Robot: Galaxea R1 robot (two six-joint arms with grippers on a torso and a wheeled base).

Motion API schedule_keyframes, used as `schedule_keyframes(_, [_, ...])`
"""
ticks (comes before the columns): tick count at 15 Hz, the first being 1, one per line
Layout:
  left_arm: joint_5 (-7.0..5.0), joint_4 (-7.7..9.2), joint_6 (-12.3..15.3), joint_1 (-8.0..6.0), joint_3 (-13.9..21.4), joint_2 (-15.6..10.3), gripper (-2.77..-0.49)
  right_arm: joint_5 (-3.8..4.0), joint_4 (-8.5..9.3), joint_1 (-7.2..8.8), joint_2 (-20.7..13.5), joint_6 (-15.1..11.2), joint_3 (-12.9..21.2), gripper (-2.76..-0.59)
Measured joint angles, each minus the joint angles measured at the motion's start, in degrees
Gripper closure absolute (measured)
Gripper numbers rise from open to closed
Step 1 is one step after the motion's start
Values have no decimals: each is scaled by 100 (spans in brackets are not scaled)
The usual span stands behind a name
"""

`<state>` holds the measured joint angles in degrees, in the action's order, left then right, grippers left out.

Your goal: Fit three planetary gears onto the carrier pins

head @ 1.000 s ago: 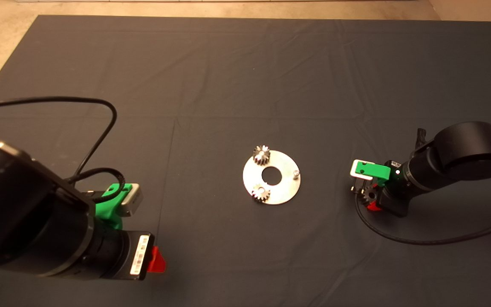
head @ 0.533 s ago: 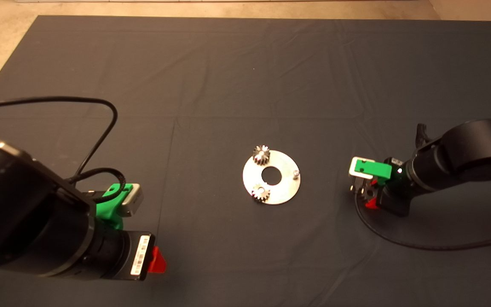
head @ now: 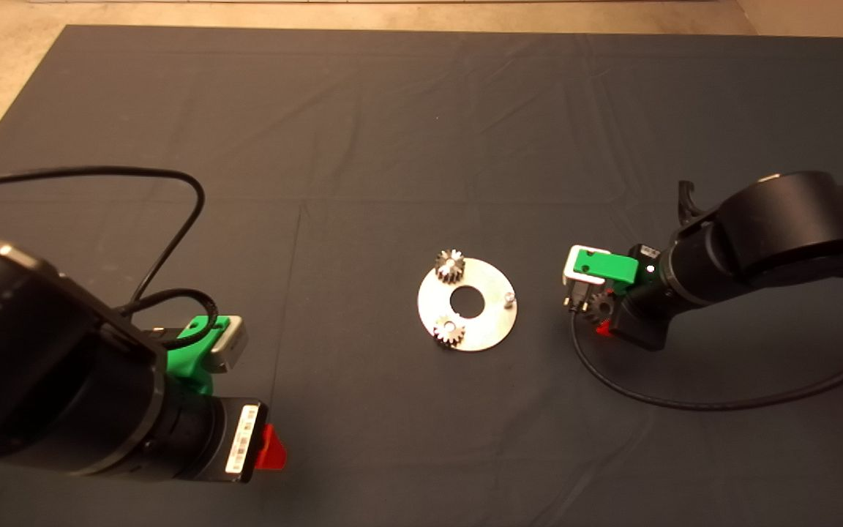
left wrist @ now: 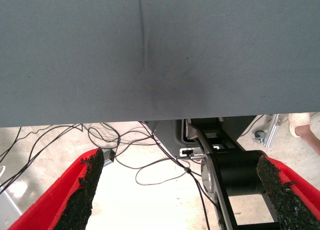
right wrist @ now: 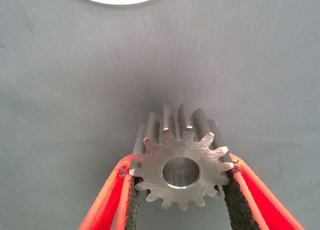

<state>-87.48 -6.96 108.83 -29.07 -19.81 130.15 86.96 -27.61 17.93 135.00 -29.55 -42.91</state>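
The right gripper (right wrist: 181,177) clamps a small toothed grey metal gear (right wrist: 181,160) just beside the shiny round metal disc (head: 491,322), seemingly above the dark mat (head: 392,132). Two gears (head: 449,266) sit on pins; one short silvery pin (head: 508,297) stands bare. The left gripper (left wrist: 180,190) waits with fingers spread.

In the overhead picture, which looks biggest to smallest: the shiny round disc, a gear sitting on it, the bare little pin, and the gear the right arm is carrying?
1. Disc, clearly the largest.
2. The two seated gears and the carried gear in the right gripper look about alike; the carried one is partly hidden, so I won't rank them.
3. Bare pin, smallest.
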Motion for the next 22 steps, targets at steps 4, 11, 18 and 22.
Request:
schedule_keyframes(4, [2,13,0,0,0,4,-217,78,2,19,157,-200,0,-102])
schedule_keyframes(11, [2,22,0,0,0,4,-217,76,60,97,588,-408,-97,-102])
schedule_keyframes(18, [5,35,0,0,0,20,-217,122,62,94,914,-421,-704,-102])
schedule_keyframes(22, [5,38,1,0,0,31,-217,52,61,94,1154,-421,-895,-102])
